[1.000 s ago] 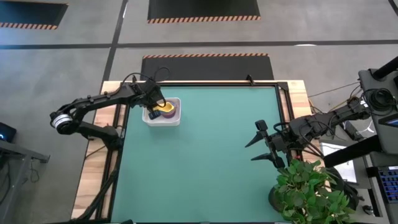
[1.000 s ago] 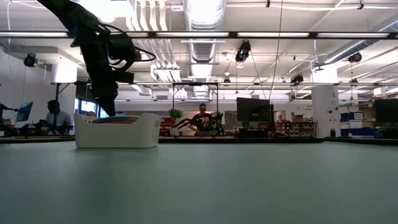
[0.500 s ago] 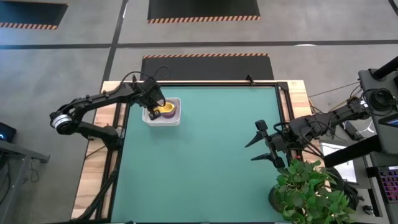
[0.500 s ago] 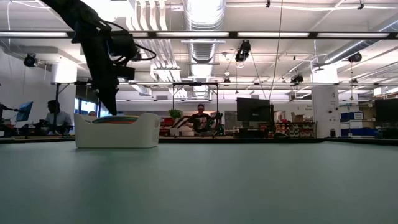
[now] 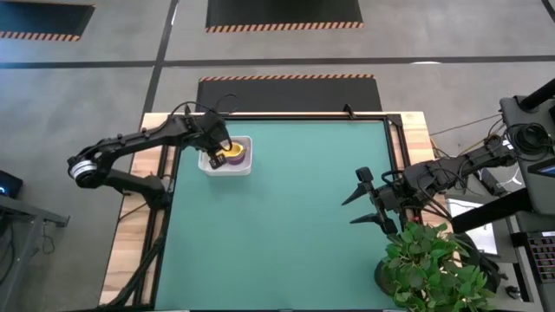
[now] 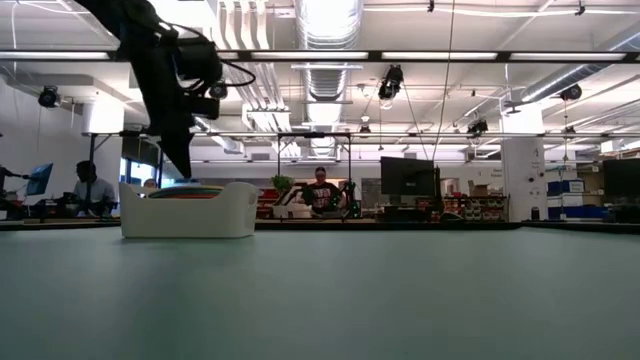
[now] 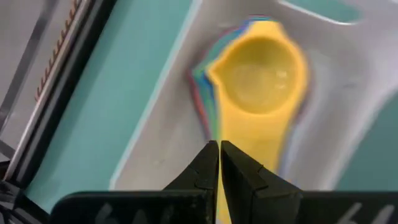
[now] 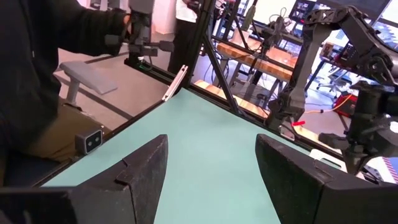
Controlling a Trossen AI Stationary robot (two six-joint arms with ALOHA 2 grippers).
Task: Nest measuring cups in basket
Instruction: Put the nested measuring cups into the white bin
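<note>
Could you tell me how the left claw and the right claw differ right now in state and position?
The left claw is shut, its fingers pressed together; the right claw stands open with nothing between its fingers. The left claw hangs over the white basket, just above the handle of the yellow cup on top of the nested stack; the right claw waits over bare table at the opposite side, near the plant. Neither one holds anything.

A yellow measuring cup (image 7: 261,74) tops coloured cups in the white basket (image 5: 227,165) on the teal table (image 5: 295,217).
</note>
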